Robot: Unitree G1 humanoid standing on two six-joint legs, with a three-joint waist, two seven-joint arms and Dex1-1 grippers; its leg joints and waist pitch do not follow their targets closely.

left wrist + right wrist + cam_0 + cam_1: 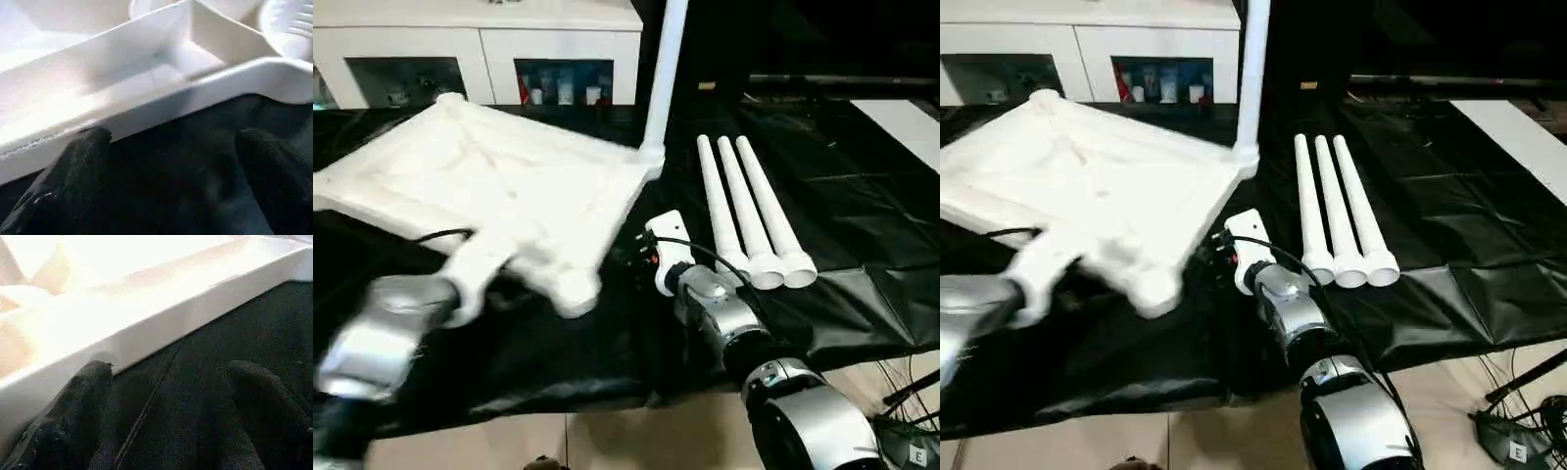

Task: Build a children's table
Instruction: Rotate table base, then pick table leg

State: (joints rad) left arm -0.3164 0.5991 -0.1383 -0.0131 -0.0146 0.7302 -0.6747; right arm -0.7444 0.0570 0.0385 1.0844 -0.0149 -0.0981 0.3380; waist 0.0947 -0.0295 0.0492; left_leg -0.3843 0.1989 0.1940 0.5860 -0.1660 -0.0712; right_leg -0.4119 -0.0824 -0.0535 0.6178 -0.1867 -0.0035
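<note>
The white tabletop lies ribbed underside up on the black-draped work table. One white leg stands upright in its far right corner socket. Three more legs lie side by side to the right of the top. My left gripper is open, its black fingers just short of the top's near rim. On the cloth beside the top's right edge is my right gripper, also open and holding nothing. The right forearm reaches in from the front.
A white cabinet with glass-paned doors stands behind the table. A flat white panel lies at the far right. The table's front edge runs close to me, with tan floor and cables below.
</note>
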